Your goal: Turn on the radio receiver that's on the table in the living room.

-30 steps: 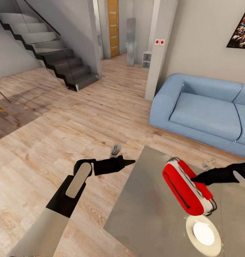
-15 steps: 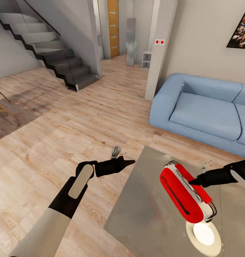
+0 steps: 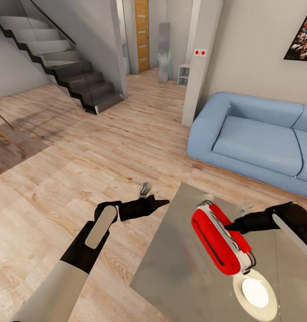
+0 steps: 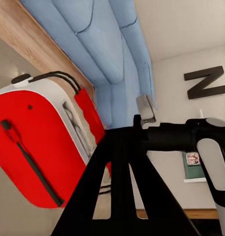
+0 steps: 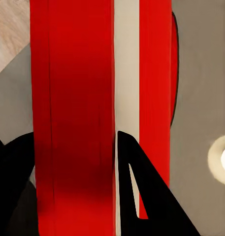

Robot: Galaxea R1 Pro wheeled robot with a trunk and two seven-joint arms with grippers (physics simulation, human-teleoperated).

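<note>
I see the radio (image 3: 216, 239) above the table (image 3: 171, 268). It is red and white. It hangs in the air over the shiny grey top, near the middle, and leans over to one side. A black strap runs down its red face. A round bright spot of light shows on the table just past its low end.

My right end effector (image 3: 228, 226) is at the radio. Its black tip touches the white band between the red parts. In the right wrist view, one black finger (image 5: 137, 187) lies on the white band and the other dark finger (image 5: 14, 182) sits at the other side of the red body (image 5: 73, 118). The fingers are wide apart, with the radio between them. They hold it up off the table.

My left end effector (image 3: 160, 203) hangs over the wood floor (image 3: 82, 156), just beside the table's edge and apart from the radio. Its fingers come to one thin point, so it looks closed and holds nothing. In the left wrist view I see the radio (image 4: 38, 142) from the side, with the blue sofa (image 4: 107, 54) behind it.

The sofa (image 3: 256, 138) sits past the table by the wall. Grey stairs (image 3: 59, 67) are far back on the left.
</note>
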